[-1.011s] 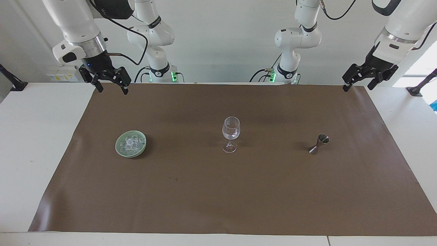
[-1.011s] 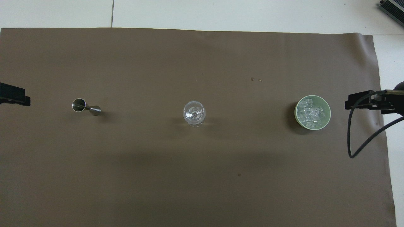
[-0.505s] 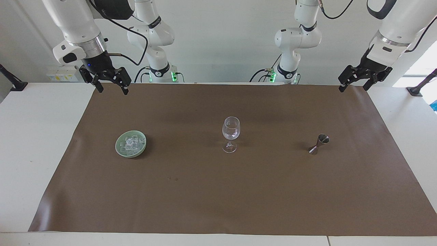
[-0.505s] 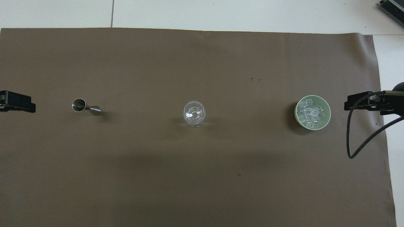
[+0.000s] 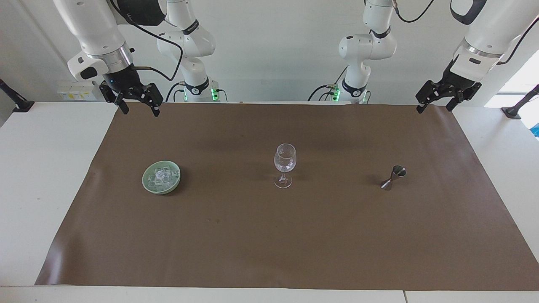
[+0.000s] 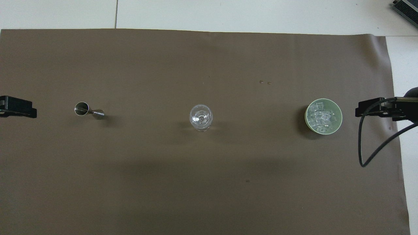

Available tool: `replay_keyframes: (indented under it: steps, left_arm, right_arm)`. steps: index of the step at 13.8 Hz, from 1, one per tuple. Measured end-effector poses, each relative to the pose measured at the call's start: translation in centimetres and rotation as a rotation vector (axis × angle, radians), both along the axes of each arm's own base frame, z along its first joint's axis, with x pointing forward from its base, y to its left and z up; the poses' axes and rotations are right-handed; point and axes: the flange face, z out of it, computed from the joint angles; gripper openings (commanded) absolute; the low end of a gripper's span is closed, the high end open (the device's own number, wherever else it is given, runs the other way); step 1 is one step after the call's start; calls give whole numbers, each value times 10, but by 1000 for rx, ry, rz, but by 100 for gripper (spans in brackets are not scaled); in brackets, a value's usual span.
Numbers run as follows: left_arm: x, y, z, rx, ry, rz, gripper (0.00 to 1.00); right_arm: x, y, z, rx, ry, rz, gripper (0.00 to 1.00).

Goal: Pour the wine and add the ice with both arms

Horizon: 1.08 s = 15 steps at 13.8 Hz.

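An empty, upright wine glass (image 5: 284, 165) (image 6: 200, 117) stands mid-mat. The ice (image 5: 161, 176) (image 6: 322, 117) lies as several clear cubes in a pale green dish (image 5: 148, 185) (image 6: 339, 114) toward the right arm's end. A small steel jigger (image 5: 394, 177) (image 6: 88, 110) stands toward the left arm's end. The wine is out of view; I cannot tell whether the jigger holds any. My right gripper (image 5: 140, 110) (image 6: 372, 107) hangs open and empty over the mat's corner by the robots. At the other corner, my left gripper (image 5: 433, 110) (image 6: 18, 107) is open and empty too.
A brown mat (image 5: 269, 235) covers most of the white table (image 5: 42, 168). Two tiny specks (image 6: 264, 82) lie on the mat, farther from the robots than the dish. A black cable (image 6: 365, 153) loops down from the right wrist.
The left gripper has shifted a little inward over the mat's corner and levelled out. The right gripper has barely moved. Glass, jigger and dish stay put.
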Motion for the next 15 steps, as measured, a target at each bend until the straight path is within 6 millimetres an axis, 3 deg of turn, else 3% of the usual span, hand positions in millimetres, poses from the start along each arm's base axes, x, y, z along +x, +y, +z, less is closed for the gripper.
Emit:
replay_keyframes:
  steps: [15]
  left_arm:
    - [0,2,-1,0,2,3,100]
  right_arm:
    - [-1,-2,-5,0,-12,-3,100]
